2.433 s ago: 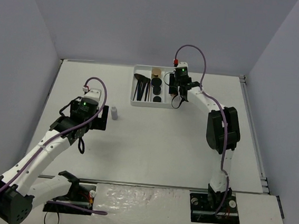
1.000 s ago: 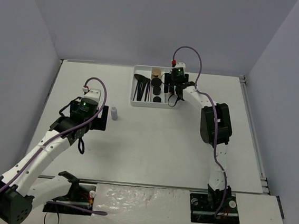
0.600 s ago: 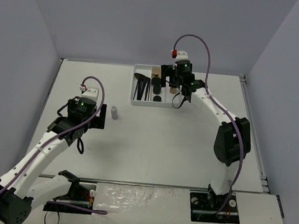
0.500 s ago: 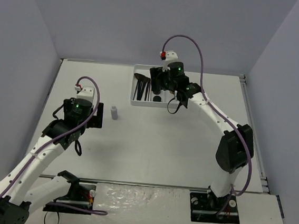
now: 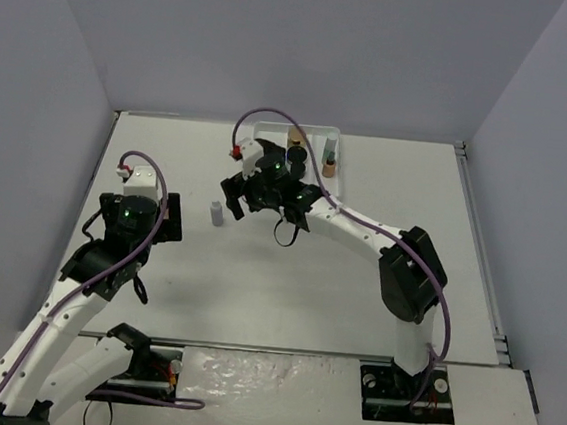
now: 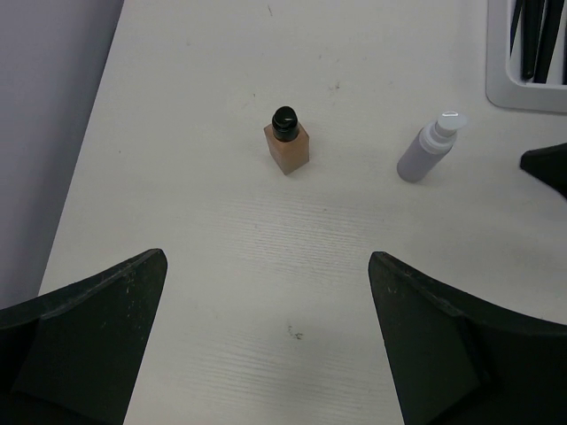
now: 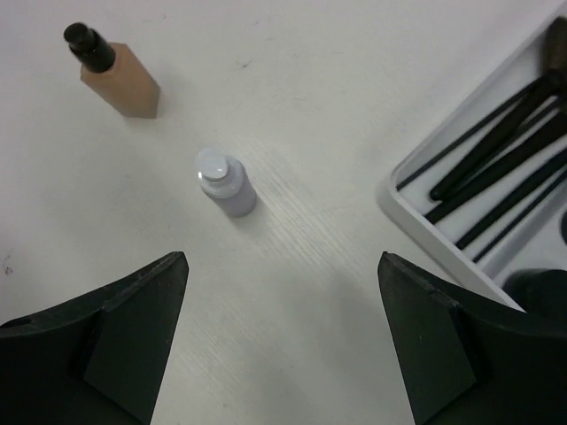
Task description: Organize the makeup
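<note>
Makeup (image 6: 287,146) stands partly loose on the table (image 5: 287,283): a tan bottle (image 7: 120,81) with a black cap and a white bottle (image 7: 226,190), both upright, near each other but apart, left of the tray (image 7: 423,226). Brushes (image 7: 496,164) lie side by side in the tray's end compartment nearest the white bottle. A jar (image 5: 296,134) sits at the tray's far end, and a small bottle (image 5: 329,163) stands in the right compartment.

The right arm (image 5: 353,224) reaches across the tray and hides part of it from above. The right gripper (image 7: 283,341) hangs over the table just short of the white bottle, jaws spread wide and empty. The left gripper (image 6: 266,354) is also spread wide and empty, facing both bottles, with bare table between. One right finger (image 6: 547,168) juts in just beside the white bottle.
</note>
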Controlling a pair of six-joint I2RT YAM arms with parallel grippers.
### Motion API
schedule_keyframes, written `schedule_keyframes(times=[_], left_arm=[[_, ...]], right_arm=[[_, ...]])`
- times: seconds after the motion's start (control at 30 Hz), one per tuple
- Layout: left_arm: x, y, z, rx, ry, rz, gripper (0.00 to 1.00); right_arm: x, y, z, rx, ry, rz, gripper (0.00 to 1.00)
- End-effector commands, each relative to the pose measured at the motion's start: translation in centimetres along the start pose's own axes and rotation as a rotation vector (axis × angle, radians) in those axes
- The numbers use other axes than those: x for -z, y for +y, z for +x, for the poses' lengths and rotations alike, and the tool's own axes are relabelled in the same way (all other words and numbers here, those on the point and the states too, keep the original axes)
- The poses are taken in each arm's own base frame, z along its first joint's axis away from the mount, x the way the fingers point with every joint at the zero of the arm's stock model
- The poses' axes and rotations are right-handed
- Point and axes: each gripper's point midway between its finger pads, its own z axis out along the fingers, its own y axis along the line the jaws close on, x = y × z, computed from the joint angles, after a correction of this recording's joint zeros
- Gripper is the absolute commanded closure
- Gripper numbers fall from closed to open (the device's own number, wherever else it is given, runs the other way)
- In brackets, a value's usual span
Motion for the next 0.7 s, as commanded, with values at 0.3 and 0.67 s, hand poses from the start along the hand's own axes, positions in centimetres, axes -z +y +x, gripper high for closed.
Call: schedule_keyframes(times=[0.3, 0.67], left_arm=[[0.0, 1.0, -1.7, 0.067, -0.062, -0.064, 0.03], [-0.2, 1.0, -1.3, 0.058, -0.045, -0.070, 0.03]], right_arm=[[-6.5, 4.0, -2.9, 0.066, -0.141, -0.083, 0.18], [-8.8, 3.8, -1.7, 0.073, -0.117, -0.076, 0.37]])
